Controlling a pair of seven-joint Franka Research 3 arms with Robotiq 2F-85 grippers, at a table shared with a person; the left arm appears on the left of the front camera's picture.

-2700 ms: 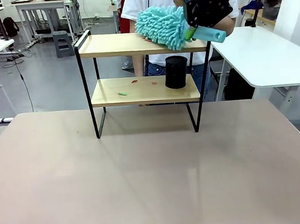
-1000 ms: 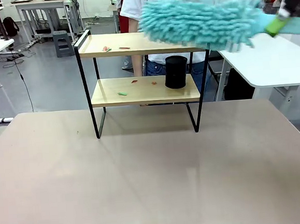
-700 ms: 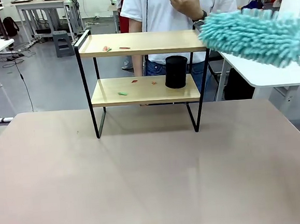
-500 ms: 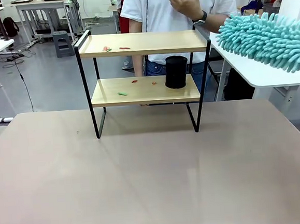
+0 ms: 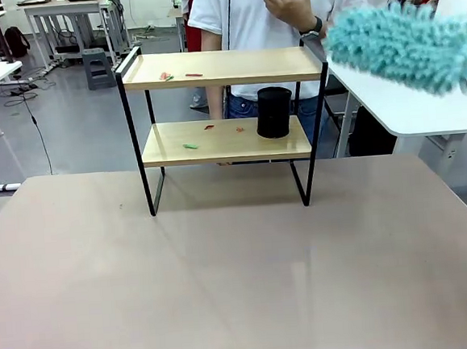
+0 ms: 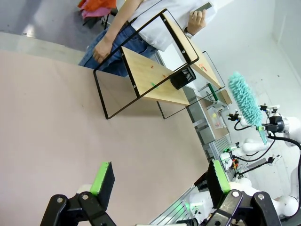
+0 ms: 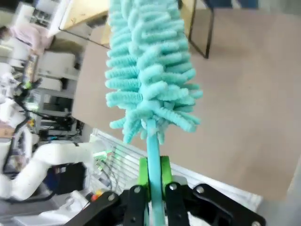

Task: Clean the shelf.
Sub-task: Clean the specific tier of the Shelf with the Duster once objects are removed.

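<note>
The shelf (image 5: 221, 66) stands at the table's far side, two light wood boards in a black frame. Small red and green scraps (image 5: 165, 76) lie on its top board, and more scraps (image 5: 191, 146) on the lower board beside a black cup (image 5: 275, 111). A fluffy teal duster (image 5: 401, 44) hangs blurred in the air, right of the shelf's top. My right gripper (image 7: 153, 173) is shut on the duster's handle, with the duster head (image 7: 148, 66) rising above it. My left gripper (image 6: 160, 176) is open and holds nothing, over the table well short of the shelf (image 6: 155, 70).
A person stands behind the shelf with one hand (image 5: 288, 0) raised and the other hand (image 6: 101, 49) by the frame. A white side table (image 5: 422, 99) lies under the duster at right. The brown table (image 5: 241, 271) stretches in front of the shelf.
The duster left the top board and swung off to the right, then rose a little in the last half second. Scraps now lie on the top board's left part.
</note>
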